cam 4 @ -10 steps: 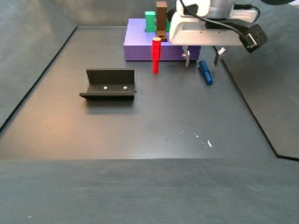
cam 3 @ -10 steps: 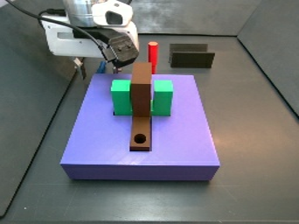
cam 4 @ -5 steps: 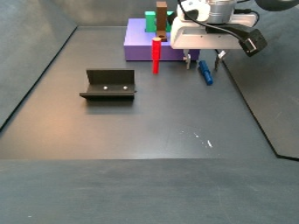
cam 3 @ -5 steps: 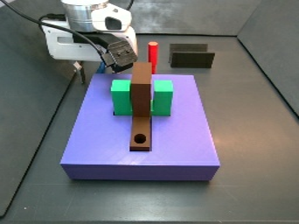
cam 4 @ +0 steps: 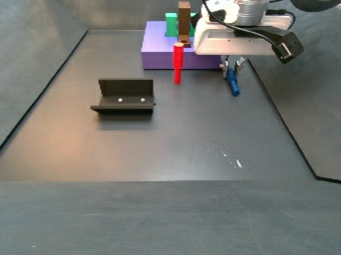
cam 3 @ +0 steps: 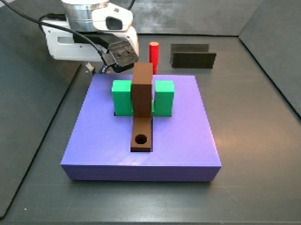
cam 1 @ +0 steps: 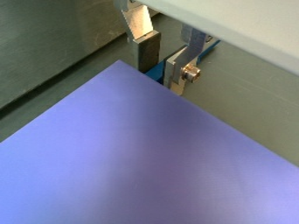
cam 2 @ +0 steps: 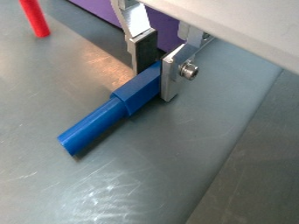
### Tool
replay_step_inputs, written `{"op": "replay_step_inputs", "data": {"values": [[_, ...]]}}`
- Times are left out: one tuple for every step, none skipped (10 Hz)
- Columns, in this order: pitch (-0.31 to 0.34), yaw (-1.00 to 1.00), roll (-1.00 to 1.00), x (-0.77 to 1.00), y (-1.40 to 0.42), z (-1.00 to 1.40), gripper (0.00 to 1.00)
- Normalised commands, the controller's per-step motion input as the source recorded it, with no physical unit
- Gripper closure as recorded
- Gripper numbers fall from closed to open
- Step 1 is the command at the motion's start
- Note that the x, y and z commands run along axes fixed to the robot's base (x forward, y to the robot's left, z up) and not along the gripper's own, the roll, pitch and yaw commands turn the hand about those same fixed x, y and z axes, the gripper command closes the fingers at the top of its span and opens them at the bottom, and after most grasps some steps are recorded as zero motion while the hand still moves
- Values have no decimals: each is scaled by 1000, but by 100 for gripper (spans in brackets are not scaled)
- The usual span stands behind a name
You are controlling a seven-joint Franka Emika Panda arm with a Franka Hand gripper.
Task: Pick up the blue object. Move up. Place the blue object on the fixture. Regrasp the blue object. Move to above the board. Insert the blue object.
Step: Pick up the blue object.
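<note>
The blue object (cam 2: 100,122) lies flat on the dark floor beside the board (cam 3: 177,141), and it also shows in a side view (cam 4: 233,82). My gripper (cam 2: 158,80) is down at the floor, with its two fingers closed on the thicker end of the blue object. In a wrist view the gripper (cam 1: 162,77) sits just past the board's lavender edge (cam 1: 117,149). Both side views show the gripper (cam 4: 229,64) low at the board's side. The fixture (cam 4: 124,96) stands apart on the floor, also seen at the back in a side view (cam 3: 193,57).
A red peg (cam 4: 177,62) stands upright next to the board, close to the gripper. The board carries a green block (cam 3: 122,95) and a brown strip (cam 3: 143,105) with a round hole (cam 3: 141,139). Dark walls enclose the floor.
The gripper has come down a little over the blue object, which has stayed where it lay.
</note>
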Motion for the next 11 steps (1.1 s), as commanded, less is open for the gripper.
{"op": "replay_step_inputs", "data": {"values": [[0,0,0,0,0,0,100],[0,0,0,0,0,0,100],[0,0,0,0,0,0,100],[0,0,0,0,0,0,100],[0,0,0,0,0,0,100],[0,0,0,0,0,0,100],[0,0,0,0,0,0,100],[0,0,0,0,0,0,100],[0,0,0,0,0,0,100],[0,0,0,0,0,0,100],[0,0,0,0,0,0,100]]}}
